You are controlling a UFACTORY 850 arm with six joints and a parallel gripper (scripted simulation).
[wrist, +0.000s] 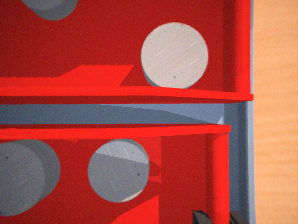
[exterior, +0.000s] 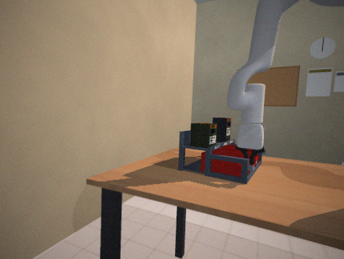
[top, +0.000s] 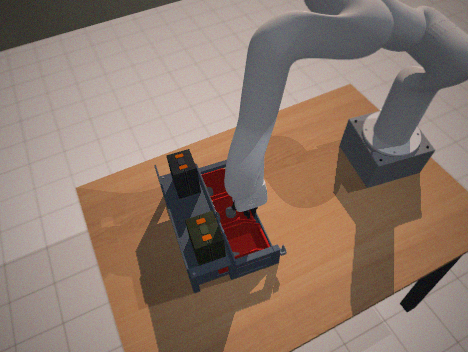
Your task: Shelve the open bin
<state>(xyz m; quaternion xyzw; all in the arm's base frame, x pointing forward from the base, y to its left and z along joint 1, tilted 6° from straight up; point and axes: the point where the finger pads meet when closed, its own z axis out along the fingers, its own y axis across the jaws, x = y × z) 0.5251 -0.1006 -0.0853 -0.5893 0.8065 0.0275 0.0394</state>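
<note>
The red open bin (top: pixel 235 207) is already set among the row of red bins on the lower level of the grey shelf (top: pixel 196 280). By the look of it, only letting go and backing away remains. The gripper (wrist: pixel 216 216) is clamped on the bin's front wall (wrist: pixel 218 170), at the shelf's open side. Grey round parts (wrist: pixel 118 170) are seen lying inside the bin; a neighbouring bin keeps its own disc (wrist: pixel 174 55).

Wall clock (exterior: pixel 323 48), corkboard (exterior: pixel 282 86) — pinned papers (exterior: pixel 318 82), tiled floor (top: pixel 90 90)
</note>
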